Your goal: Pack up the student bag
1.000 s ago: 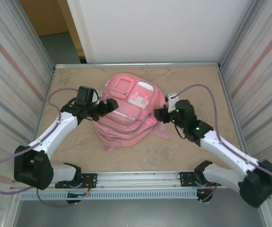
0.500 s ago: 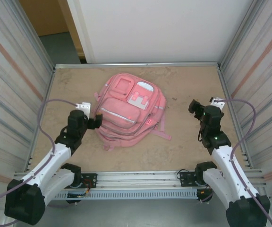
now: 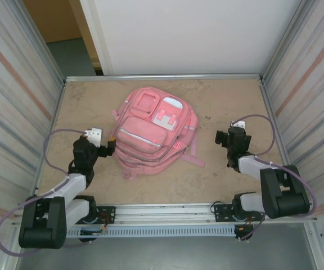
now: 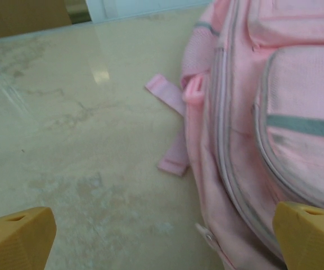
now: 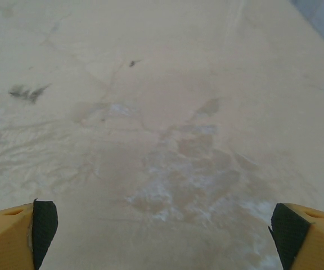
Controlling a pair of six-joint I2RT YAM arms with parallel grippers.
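Observation:
The student bag (image 3: 151,135), a large pink backpack with front zip pockets and a white patch, lies flat in the middle of the table. My left gripper (image 3: 108,147) sits low just left of the bag's lower left edge, open and empty. In the left wrist view the bag (image 4: 274,101) takes up the right side, and the left gripper (image 4: 162,242) holds nothing between its yellow fingertips (image 4: 16,236). My right gripper (image 3: 221,138) rests to the right of the bag, apart from it. In the right wrist view the right gripper (image 5: 162,233) is open over bare tabletop.
Corrugated metal walls close in the table's left and right sides, and a white panel stands behind it. A metal rail (image 3: 162,212) runs along the near edge. Pink straps (image 3: 193,160) trail from the bag's lower right, and another strap (image 4: 170,93) lies at its left.
Both arms have pulled back from the bag and folded down toward their bases. The right gripper's jaws have spread wide.

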